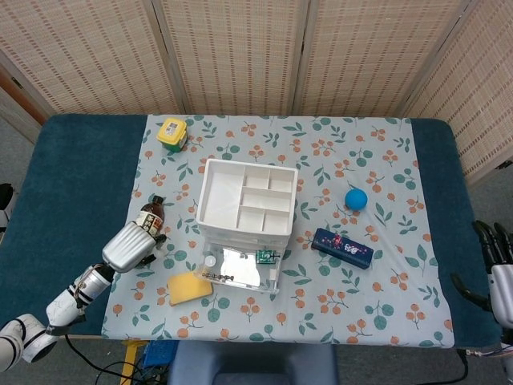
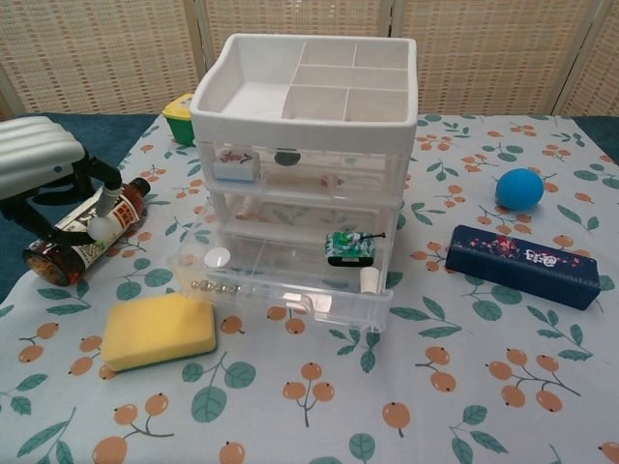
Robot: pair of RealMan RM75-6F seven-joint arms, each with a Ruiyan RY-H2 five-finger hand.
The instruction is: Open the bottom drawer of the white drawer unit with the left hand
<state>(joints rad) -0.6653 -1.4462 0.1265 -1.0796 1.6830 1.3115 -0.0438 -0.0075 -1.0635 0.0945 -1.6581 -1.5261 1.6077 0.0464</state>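
The white drawer unit (image 2: pixel 305 145) sits mid-table on the flowery cloth (image 1: pixel 377 305), and its bottom drawer (image 2: pixel 280 285) is pulled out toward the front edge, with a little green toy tank (image 2: pixel 349 247) and a white cap (image 2: pixel 218 257) inside. The left hand (image 1: pixel 128 245) is off at about 9 o'clock from the unit, not touching the drawer, holding nothing, fingers loosely apart right over the brown sauce bottle (image 2: pixel 82 232) lying on its side. The yellow sponge (image 2: pixel 159 330) lies at roughly 7 o'clock from the unit, just beside the drawer's front corner. The right hand (image 1: pixel 497 269) barely peeks in at the table's right edge, around 4 o'clock; can't tell what its fingers are doing.
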